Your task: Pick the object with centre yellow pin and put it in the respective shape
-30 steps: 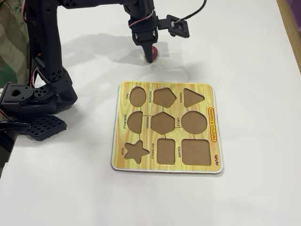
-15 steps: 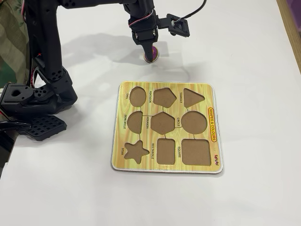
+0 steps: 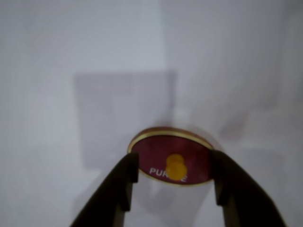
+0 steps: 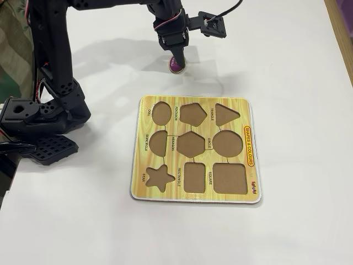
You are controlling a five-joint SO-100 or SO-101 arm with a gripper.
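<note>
My gripper (image 3: 174, 182) at the purple oval piece (image 3: 161, 153)

My 2 fingers (image 3: 124, 177) clamp the piece's edges; its yellow knob (image 3: 175, 166) sits between them. In the fixed view it is over the white table (image 4: 287, 61), beyond the shape board (image 4: 194, 107), apart from the OVAL cutout (image 4: 161, 113).

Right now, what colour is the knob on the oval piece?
Yellow knob, on the purple piece; clearest in wrist view.

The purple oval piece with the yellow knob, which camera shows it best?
The wrist view: the purple oval piece fills the lower centre between the jaws, with its yellow knob and part of its printed lettering readable. The fixed view shows only a purple sliver under the gripper.
</note>
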